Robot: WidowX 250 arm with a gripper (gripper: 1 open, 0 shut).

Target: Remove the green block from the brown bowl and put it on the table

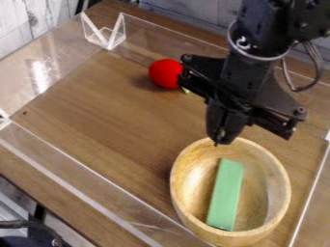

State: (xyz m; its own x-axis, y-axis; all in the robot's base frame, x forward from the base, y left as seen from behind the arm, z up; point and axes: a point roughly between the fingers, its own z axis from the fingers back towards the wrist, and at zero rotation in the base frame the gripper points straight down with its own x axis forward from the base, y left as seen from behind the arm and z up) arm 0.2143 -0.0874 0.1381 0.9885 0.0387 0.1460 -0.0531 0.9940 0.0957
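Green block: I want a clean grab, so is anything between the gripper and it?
Nothing visible. The gripper, shut, hangs over the far rim of the bowl; the green block lies uncovered inside.

The rectangular green block (227,194) looked matt; the round brown bowl (188,178) showed smooth pale wood; the wood-grain table (103,116) had clear glossy plastic walls (77,178).

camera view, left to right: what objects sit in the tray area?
clear plastic stand → red ball → gripper, shut, hanging over the bowl's far rim → green block lying in the brown bowl. Gripper and block overlap sideways, so their order is loose.
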